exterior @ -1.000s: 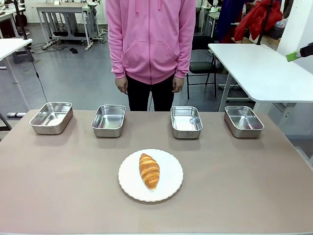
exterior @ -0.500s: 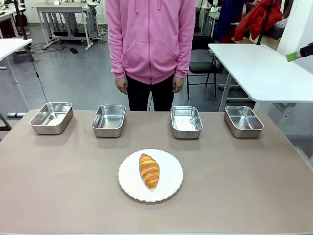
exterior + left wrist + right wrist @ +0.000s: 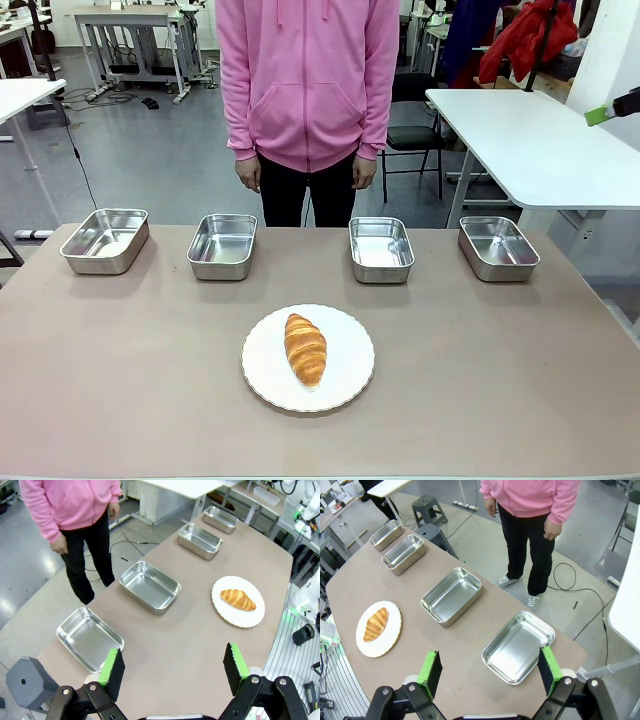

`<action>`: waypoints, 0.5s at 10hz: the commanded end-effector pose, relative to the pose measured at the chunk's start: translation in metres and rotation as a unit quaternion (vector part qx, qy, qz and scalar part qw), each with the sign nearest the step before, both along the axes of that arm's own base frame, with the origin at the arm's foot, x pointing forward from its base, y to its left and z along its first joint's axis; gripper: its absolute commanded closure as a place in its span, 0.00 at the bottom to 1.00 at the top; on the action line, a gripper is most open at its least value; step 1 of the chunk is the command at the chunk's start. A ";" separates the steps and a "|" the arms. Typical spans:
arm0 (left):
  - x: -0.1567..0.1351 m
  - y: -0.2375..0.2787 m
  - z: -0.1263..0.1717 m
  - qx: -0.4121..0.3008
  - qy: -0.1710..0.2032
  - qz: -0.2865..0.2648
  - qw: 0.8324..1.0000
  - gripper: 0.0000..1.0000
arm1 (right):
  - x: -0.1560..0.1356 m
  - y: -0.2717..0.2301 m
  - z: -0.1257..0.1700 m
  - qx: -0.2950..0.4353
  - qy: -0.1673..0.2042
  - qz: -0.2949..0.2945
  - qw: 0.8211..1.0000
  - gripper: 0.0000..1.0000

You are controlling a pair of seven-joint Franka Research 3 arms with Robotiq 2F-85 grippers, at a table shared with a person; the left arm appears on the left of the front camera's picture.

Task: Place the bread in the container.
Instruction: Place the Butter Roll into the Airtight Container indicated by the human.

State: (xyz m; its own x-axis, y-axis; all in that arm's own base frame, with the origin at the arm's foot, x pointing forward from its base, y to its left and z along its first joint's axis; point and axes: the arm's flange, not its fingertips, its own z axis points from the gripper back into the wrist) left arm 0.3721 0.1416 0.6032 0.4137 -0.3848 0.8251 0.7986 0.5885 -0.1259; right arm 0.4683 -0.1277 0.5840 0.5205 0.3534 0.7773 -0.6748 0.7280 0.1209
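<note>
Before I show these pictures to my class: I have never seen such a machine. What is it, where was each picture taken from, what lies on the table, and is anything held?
It is a robot with two arms, each ending in a two-finger gripper. The wide picture looks from between the arms across the table at a person in a pink top standing at the far side. The other two come from cameras on the wrists: the black fingers with green pads at the bottom are the left gripper and the right gripper. Both are open, up above the table, and hold nothing. Along the table's far edge stand four empty steel trays in a row. Nearer the robot, a croissant lies on a white plate.
</note>
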 end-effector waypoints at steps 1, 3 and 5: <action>-0.001 0.001 0.001 -0.004 0.000 -0.003 1.000 0.00 | 0.000 0.001 0.001 0.003 -0.004 0.001 1.000 0.00; -0.001 0.001 0.001 -0.004 0.000 -0.003 1.000 0.00 | 0.000 0.001 0.001 0.003 -0.004 0.001 1.000 0.00; -0.001 0.001 0.001 -0.004 0.000 -0.003 1.000 0.00 | 0.000 0.001 0.001 0.003 -0.004 0.001 1.000 0.00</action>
State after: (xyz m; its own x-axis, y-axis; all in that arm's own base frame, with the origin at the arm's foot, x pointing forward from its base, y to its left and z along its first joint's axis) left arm 0.3721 0.1416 0.6032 0.4137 -0.3848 0.8251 0.7986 0.5885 -0.1259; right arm 0.4683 -0.1277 0.5840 0.5205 0.3534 0.7773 -0.6748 0.7280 0.1209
